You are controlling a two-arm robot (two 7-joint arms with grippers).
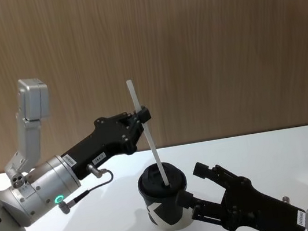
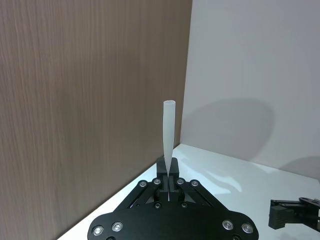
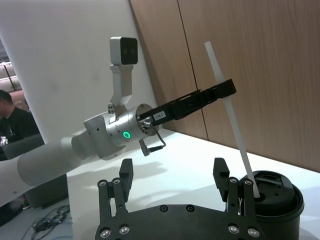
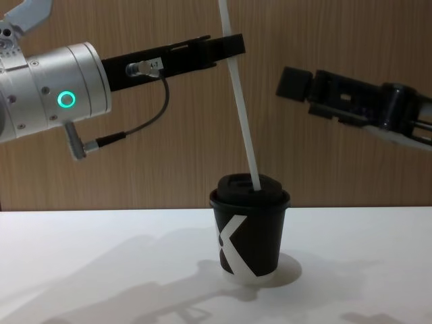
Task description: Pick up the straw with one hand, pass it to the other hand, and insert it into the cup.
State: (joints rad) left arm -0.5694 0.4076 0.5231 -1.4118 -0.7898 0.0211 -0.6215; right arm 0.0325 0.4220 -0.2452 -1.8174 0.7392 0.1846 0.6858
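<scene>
Left gripper (image 1: 144, 116) reaching in from the left, fingers clamped on the tilted straw (image 1: 149, 135) above the cup (image 1: 165, 194), straw's lower end in the lid. Right gripper (image 1: 196, 190) beside the cup's right, fingers spread apart.

Wood-grain panelled wall (image 1: 189, 39) standing behind white table (image 1: 102, 229), plain white wall (image 2: 250, 75) adjoining, soft shadows lying across it

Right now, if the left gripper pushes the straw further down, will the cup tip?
Possibly. The cup looks small and light, and the straw enters its lid off-centre and tilted. The left gripper pinches the straw high up, so sideways force gains leverage. The right gripper is open beside it, not bracing.
</scene>
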